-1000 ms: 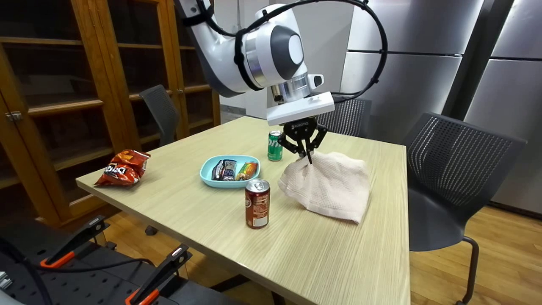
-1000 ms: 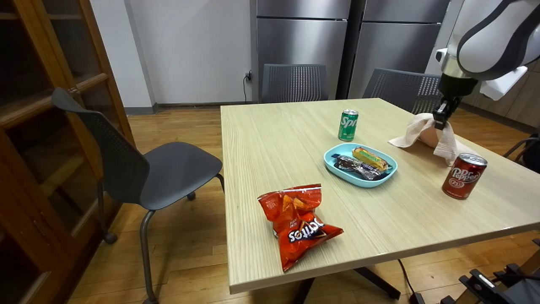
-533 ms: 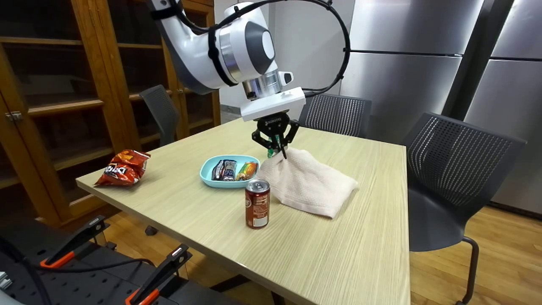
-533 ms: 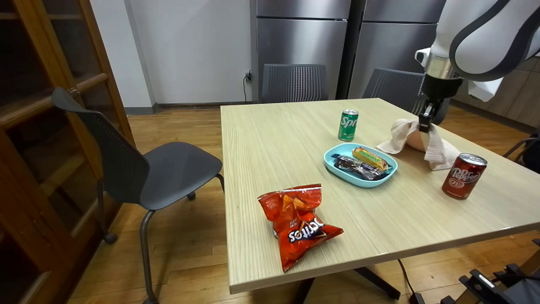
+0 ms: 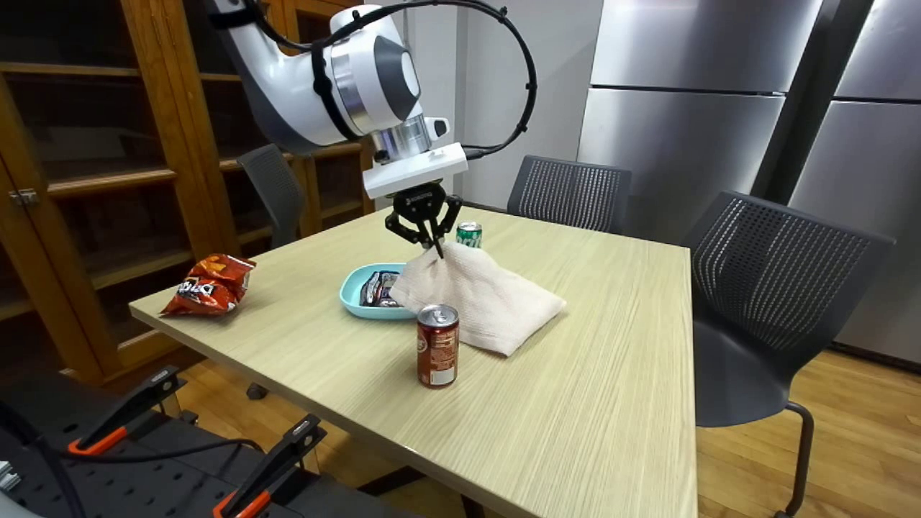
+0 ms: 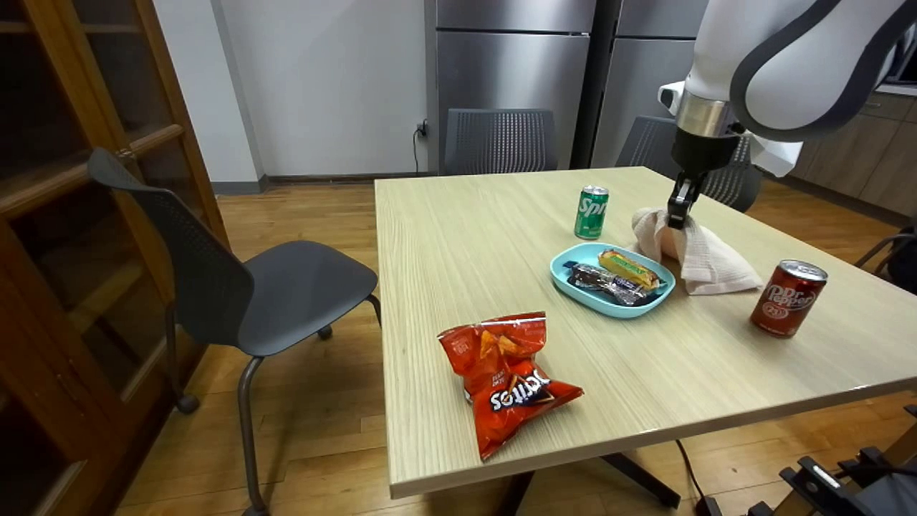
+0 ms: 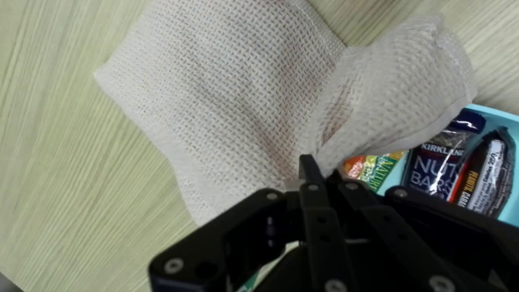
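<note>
Farthest left in an exterior view, a wooden cabinet (image 5: 155, 86) with glass doors stands beyond the table (image 5: 611, 403). A crumpled red chip bag (image 5: 212, 284) lies near the table's left corner, and past it shows the dark back of an office chair (image 5: 272, 191). Next along comes a light blue tray (image 5: 363, 311); through the wrist view I see two dark-wrapped bars (image 7: 434, 168) in it, with a yellow-and-green wrapped bar (image 7: 371, 168) beside them.

Then comes my hand (image 5: 434, 246), pointing down, its fingers pinched together on a gathered fold of the pale cloth (image 5: 489, 295). I hold that fold up off the table, and from my fingertips the cloth slopes down to the tabletop, one corner reaching out to the right. In this view a flap of it hides the tray's right end; from my wrist, too, it overlaps the tray, though I cannot say whether the two touch.

Just in front of the cloth, a Dr Pepper can (image 5: 437, 349) stands upright. Behind the cloth stands a green Sprite can (image 5: 469, 234), its lower part hidden here. Farther right, a mesh-backed chair (image 5: 568, 193) stands past the table's far edge with steel refrigerators (image 5: 691, 158) rising behind it, and last of all another dark chair (image 5: 781, 266) sits close beside the table's right edge.
</note>
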Robot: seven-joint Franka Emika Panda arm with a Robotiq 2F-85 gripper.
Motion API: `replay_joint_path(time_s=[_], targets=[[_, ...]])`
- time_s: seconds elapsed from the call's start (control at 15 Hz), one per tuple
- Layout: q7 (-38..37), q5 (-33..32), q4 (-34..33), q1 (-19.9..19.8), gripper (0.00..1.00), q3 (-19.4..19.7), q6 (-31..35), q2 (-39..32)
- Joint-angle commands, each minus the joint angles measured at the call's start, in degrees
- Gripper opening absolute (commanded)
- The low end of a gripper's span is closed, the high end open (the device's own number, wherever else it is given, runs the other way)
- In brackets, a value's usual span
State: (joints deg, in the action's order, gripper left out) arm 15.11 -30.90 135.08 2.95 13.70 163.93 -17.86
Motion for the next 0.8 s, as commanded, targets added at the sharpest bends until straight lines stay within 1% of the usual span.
replay_joint_path(time_s=[0.0,0.4,0.6,0.73], targets=[[-2.3,-2.6,1.1,1.8,0.01,-1.9,-1.9,2.8],[-0.9,-3.3,1.0,3.8,0.01,-5.7,-3.2,2.9],[-1.0,-5.5,1.9,4.5,0.01,-6.7,-3.6,3.6],[-0.4,-6.4,2.3,4.3,0.01,-7.4,-4.2,3.7]])
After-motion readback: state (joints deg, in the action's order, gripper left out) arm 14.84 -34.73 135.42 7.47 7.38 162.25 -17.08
